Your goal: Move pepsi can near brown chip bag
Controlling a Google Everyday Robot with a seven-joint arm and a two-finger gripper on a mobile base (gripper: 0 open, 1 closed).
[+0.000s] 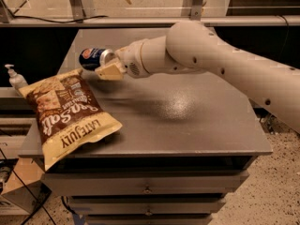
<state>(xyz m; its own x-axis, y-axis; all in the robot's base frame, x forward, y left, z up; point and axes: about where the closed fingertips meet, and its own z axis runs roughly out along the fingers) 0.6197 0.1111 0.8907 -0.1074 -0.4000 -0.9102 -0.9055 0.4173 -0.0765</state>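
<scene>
The pepsi can (92, 58), blue with a round logo and a silver end, lies sideways in my gripper (104, 64), a little above the grey table (187, 121) at its far left. My gripper is shut on the can. The brown chip bag (70, 114), dark brown with white script and pale tan edges, lies flat on the table's left front, partly over the edge. The can hangs just beyond the bag's far end, apart from it. My white arm (220, 64) reaches in from the right.
A pump bottle (16, 79) stands left of the table, beside the bag's far corner. A metal rail (150, 20) and glass panel run behind the table. Drawers (147, 189) sit under the tabletop. The green can is hidden behind my arm.
</scene>
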